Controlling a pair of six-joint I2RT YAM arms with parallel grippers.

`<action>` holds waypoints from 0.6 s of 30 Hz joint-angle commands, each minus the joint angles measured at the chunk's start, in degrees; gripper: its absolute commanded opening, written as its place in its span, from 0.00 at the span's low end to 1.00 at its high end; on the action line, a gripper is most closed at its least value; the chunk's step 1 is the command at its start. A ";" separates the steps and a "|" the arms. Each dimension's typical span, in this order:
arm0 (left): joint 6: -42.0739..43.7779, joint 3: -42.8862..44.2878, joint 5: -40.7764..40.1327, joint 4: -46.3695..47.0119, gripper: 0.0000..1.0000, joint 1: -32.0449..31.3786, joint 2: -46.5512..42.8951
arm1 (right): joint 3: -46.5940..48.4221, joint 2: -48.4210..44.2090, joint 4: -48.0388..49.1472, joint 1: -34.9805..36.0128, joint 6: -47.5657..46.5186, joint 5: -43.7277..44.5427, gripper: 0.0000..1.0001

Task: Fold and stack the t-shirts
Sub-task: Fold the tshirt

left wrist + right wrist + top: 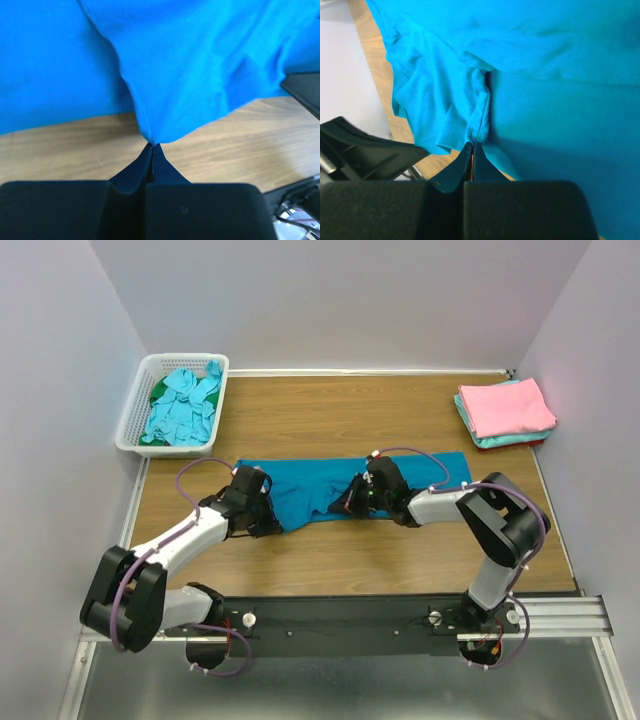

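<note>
A deep teal-blue t-shirt (325, 480) lies spread across the middle of the wooden table. My left gripper (268, 524) pinches its near left edge, and in the left wrist view the cloth (200, 65) rises to a point between the shut fingertips of that gripper (152, 146). My right gripper (352, 502) is shut on the near edge at mid-shirt; in the right wrist view a stitched hem (477, 117) is caught in its tips (472, 145). Folded t-shirts, pink on top (505, 407), are stacked at the far right.
A white slotted basket (134, 418) at the far left holds crumpled aqua and green shirts (185, 405). Grey walls close in both sides and the back. The arms' mounting rail (340, 618) runs along the table's near edge.
</note>
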 commanded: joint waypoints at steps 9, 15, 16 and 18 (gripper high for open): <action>-2.34 0.74 1.73 -3.40 0.00 -1.72 -5.13 | 3.81 -3.78 -9.48 0.61 -11.28 2.63 0.01; -2.08 0.30 1.73 -3.31 0.00 -1.81 -5.39 | 5.30 -2.72 -13.35 0.52 -13.12 -0.02 0.01; -1.99 0.65 1.73 -3.22 0.00 -1.81 -5.13 | 5.39 -3.16 -14.66 0.61 -13.48 0.51 0.01; -1.73 0.74 1.91 -3.13 0.00 -1.90 -4.60 | 5.83 -3.60 -16.25 0.52 -14.88 1.74 0.01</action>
